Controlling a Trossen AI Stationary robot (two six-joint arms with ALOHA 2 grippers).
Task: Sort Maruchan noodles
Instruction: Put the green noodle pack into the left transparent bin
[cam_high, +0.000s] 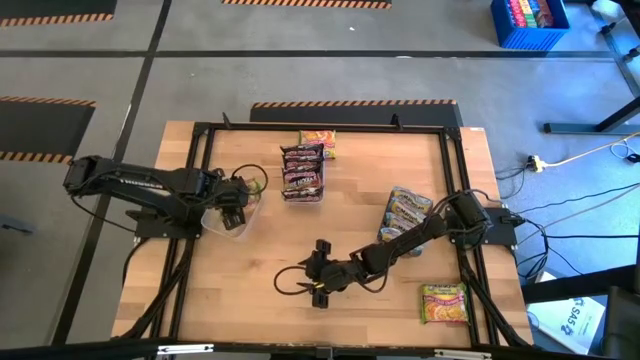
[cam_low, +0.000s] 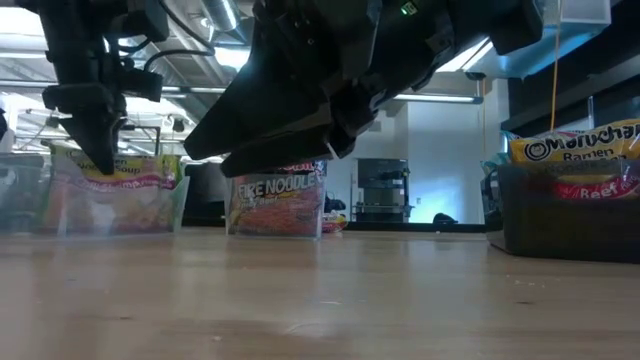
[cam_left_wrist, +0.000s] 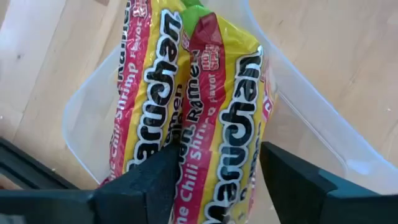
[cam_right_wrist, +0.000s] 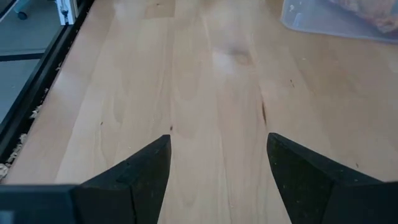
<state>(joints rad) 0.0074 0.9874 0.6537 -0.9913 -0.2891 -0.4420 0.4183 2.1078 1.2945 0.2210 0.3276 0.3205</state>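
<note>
Straddling yellow-pink noodle packet (cam_left_wrist: 239, 124), left tool (cam_left_wrist: 217, 180), fingers spread

Two yellow-pink packets (cam_left_wrist: 205, 118) stand in one clear bin (cam_left_wrist: 311, 118); one yellow-green packet (cam_high: 444, 303) lies alone.

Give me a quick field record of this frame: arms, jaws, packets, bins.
left gripper: over the clear bin at table's left, jaws open astride a yellow-pink packet
right gripper: low over bare wood at table's front centre, jaws open, nothing held
maroon packets: stacked, back centre
light blue packets: right side, by the right arm
loose packet: front right corner
</note>
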